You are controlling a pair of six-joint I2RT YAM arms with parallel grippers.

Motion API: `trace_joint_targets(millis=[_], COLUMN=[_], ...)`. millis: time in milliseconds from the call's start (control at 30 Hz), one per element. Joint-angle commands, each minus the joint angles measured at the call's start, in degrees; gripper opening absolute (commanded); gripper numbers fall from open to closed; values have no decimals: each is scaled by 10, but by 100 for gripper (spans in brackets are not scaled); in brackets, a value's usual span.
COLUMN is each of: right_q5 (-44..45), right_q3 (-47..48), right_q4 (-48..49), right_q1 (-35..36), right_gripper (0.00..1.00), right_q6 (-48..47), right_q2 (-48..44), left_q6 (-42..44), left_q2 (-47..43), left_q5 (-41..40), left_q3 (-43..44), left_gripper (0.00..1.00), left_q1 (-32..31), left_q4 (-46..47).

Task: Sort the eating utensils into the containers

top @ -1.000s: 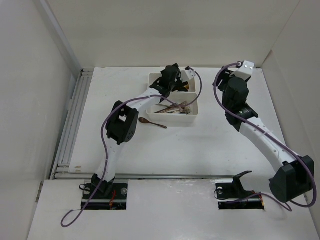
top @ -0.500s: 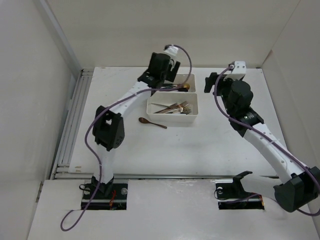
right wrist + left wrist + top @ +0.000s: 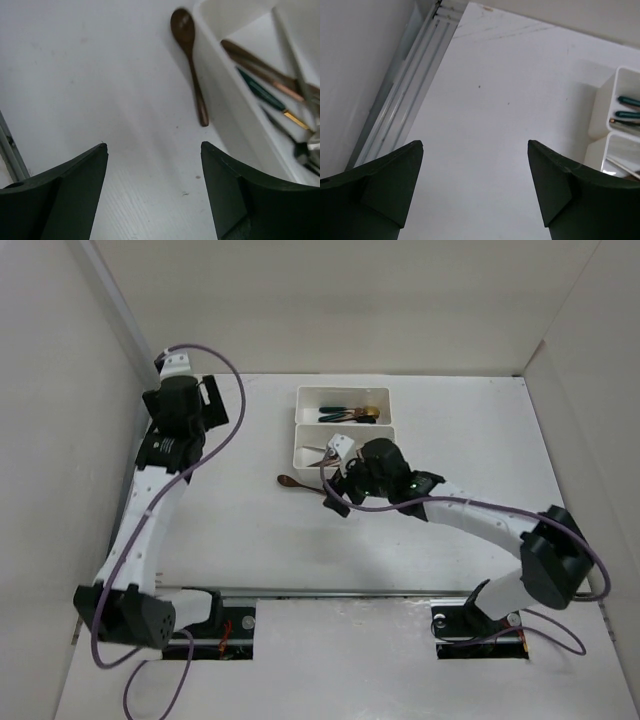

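There are two white trays: the far tray (image 3: 305,405) and the near tray (image 3: 303,448). One brown spoon (image 3: 190,65) lies loose ahead of the right gripper (image 3: 152,145), in line with the gap between its jaws. The utensils (image 3: 260,91) inside the trays overlap too much to count.

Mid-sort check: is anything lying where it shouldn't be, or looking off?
Yes. One dark copper spoon lies on the bare table, beside the near tray rather than in it. The right gripper is open and empty close to it. Nothing looks spilled or damaged.
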Motion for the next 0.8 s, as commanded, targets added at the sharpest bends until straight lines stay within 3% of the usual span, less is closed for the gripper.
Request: trace_joint_targets(millis=[0, 133, 300, 500, 767], right_q5=[-56, -35, -6, 40, 169], right_q3=[22, 61, 123, 144, 155], right_q4=[-4, 2, 2, 16, 16], right_q1=[1, 1, -10, -16, 20], right_gripper=[80, 80, 81, 81, 81], right_q6=[-5, 28, 93, 143, 148], right_q2=[48, 123, 223, 259, 294], left_q6=[-13, -13, -25, -30, -36], left_q2=[-88, -158, -201, -221, -227], left_q5=[16, 16, 37, 51, 62], left_q3=[-56, -118, -130, -136, -136], left_gripper=[83, 86, 86, 86, 86], left_q1=[10, 17, 28, 40, 40], left_q4=[-14, -21, -16, -16, -16])
